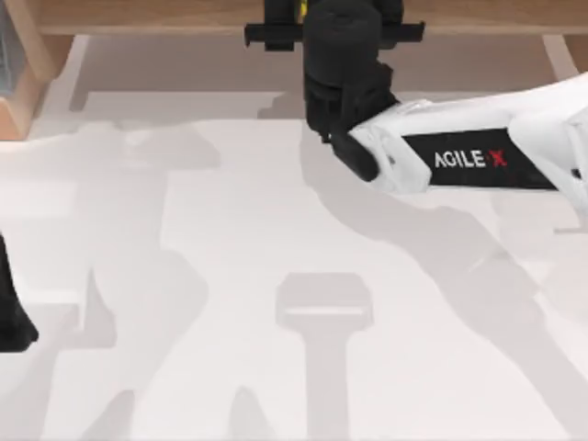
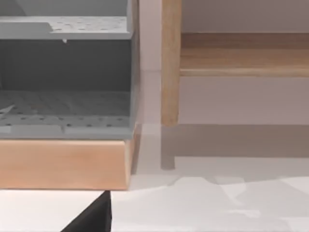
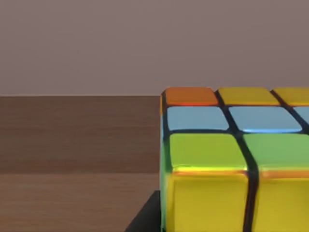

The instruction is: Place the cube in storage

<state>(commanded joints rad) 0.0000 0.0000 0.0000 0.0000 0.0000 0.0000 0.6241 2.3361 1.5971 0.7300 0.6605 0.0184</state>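
1. White tabletop [image 1: 276, 276] lay under crossed shadows, with a pale wooden shelf [image 1: 165, 16] running along its far edge and a wood-framed grey storage unit [image 2: 65, 96] at the far left corner.
2. An onlooker would have seen the right arm, white with white and red lettering on a black panel, reaching from the right edge toward the far edge; its black right gripper [image 1: 335, 37] hung over the wooden shelf near the middle of that edge.
3. Seen from the right wrist, the small puzzle cube of yellow, green, blue and orange squares with dark lines [image 3: 227, 159] sat very close to the camera, above a brown wooden board. It seemed to be carried in the gripper, though whether the jaws were clamped on it could not be told.
4. At the left edge of the tabletop the left gripper [image 1: 14, 317] rested, parked; its jaws' state was not clear either.
5. Judged from this, the carrying step looked nearly done. Next would come lowering onto the wood, then letting go cleanly.
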